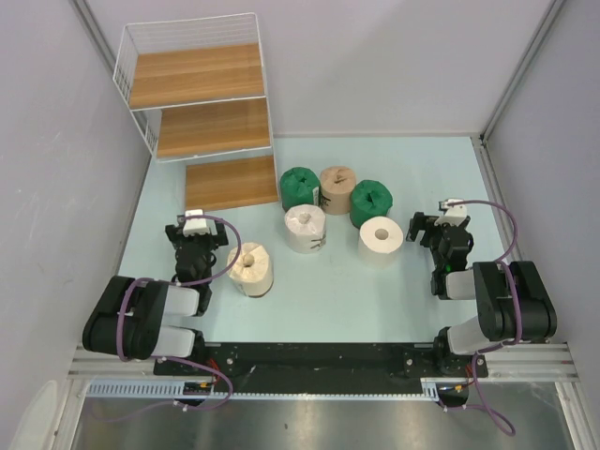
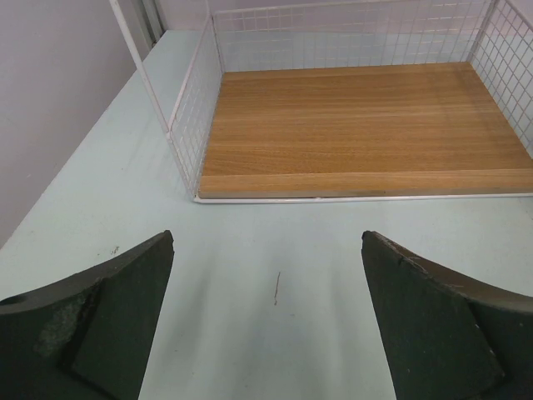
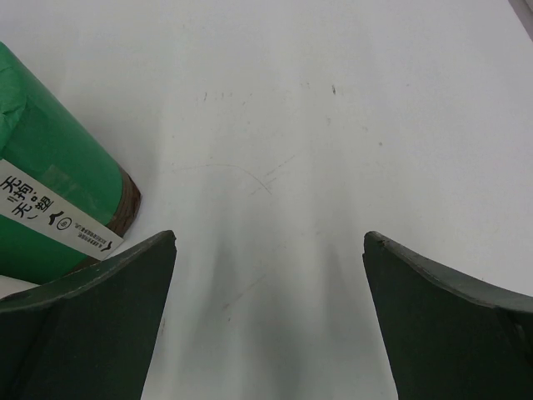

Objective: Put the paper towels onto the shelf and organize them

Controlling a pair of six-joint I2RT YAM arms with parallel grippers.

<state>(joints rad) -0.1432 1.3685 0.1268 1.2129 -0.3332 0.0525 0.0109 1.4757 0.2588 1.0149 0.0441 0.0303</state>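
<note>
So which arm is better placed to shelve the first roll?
Left, likely: the left fingers, open, face the shelf directly, a cream roll beside them; the right fingers sit across the table from it.

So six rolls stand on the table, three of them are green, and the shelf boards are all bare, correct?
Only two are green, the left green roll and the right green roll, as the top external view shows. Six rolls stand on the table and the shelf boards are bare.
</note>
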